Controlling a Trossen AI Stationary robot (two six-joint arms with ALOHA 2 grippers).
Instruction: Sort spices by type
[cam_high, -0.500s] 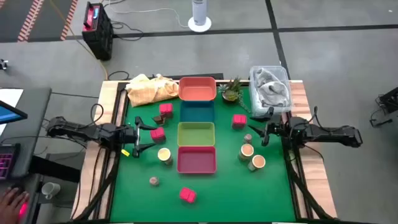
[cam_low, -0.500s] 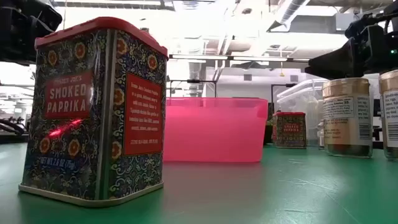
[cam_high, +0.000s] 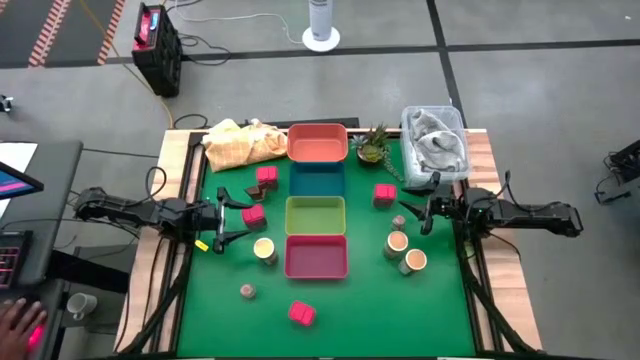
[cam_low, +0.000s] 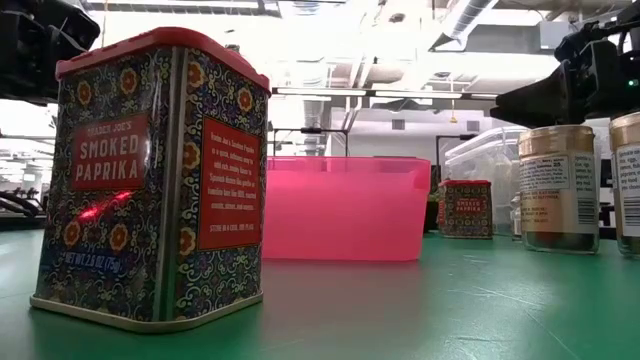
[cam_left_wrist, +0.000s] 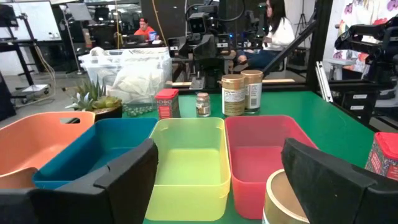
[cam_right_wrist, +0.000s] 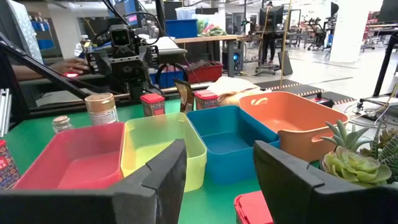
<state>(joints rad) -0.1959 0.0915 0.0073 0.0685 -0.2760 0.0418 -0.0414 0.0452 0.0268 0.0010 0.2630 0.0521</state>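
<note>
Status: sorting not started, judging by the layout. All four trays in the middle column of the table are bare inside, and every spice sits loose on the green mat.

Left side. My left gripper (cam_high: 222, 222) hovers near the table's left edge, fingers spread, holding nothing. Just beyond it: two red tins (cam_high: 265, 176) toward the far-left part of the mat, with a small dark piece (cam_high: 224, 193) near them. A cream-topped jar (cam_high: 264, 249) stands just beside the pink tray's left wall. A small grey jar (cam_high: 247, 291) and one more red tin (cam_high: 301, 314) sit toward the near edge (that tin is the smoked paprika filling the low view).

Middle. Orange tray (cam_high: 318, 142) at the far edge, then blue tray (cam_high: 318, 180), yellow-green tray (cam_high: 316, 216), pink tray (cam_high: 316, 256) nearest.

Right side. One red tin (cam_high: 385, 194) and another small grey jar (cam_high: 399, 221) lie just beside my right gripper (cam_high: 415, 212), which hovers near the right edge, fingers likewise apart and empty. Two cream-topped jars (cam_high: 397, 242) stand between it and the near edge.

Remaining: everything. Four tins, three tall jars, two small jars and the dark piece each need a tray by type.
</note>
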